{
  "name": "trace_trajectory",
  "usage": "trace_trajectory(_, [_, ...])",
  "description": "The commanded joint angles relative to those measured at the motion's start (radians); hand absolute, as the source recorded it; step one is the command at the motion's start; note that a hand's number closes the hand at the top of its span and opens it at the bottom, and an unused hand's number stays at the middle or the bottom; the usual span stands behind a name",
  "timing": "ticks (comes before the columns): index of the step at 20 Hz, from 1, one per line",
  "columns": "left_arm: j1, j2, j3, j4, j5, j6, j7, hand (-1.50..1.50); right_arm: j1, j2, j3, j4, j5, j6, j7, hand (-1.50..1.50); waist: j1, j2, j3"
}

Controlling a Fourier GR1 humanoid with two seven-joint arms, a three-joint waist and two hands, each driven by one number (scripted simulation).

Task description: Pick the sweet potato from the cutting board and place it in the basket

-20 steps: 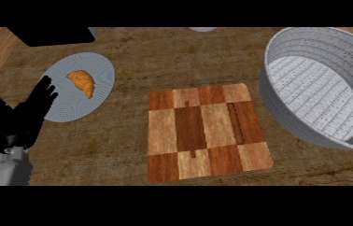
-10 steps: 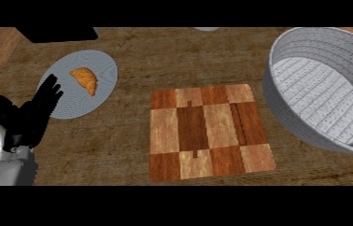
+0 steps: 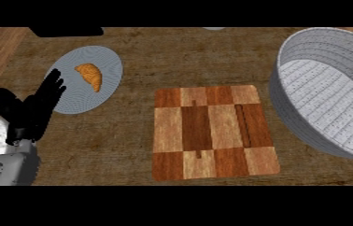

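The checkered wooden cutting board lies in the middle of the counter with nothing on it. No sweet potato shows anywhere in the head view. The big grey basket stands at the right edge, and the part of its inside that shows holds nothing. My left hand rests open at the left edge, fingers straight and pointing up over the rim of a grey plate. My right hand is out of view.
The grey plate at the left carries an orange croissant. A dark object sits at the top left edge. The wooden counter's left edge shows at the upper left.
The view has shifted slightly, so the plate, board and basket sit a little further right. My left hand has drifted a bit to the right and stays open.
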Motion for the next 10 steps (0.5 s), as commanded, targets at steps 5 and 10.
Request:
trace_trajectory(5, [0.007, -0.002, -0.008, -0.021, 0.006, -0.022, -0.002, 0.00, -0.044, -0.019, -0.183, -0.322, -0.134, 0.049, 0.227, 1.50, 0.037, 0.006, -0.001])
trace_trajectory(10, [0.011, -0.037, -0.045, -0.018, -0.030, 0.004, -0.008, 0.00, -0.203, -0.034, -0.381, -0.254, -0.192, 0.092, 0.372, 1.50, 0.042, 0.007, 0.000])
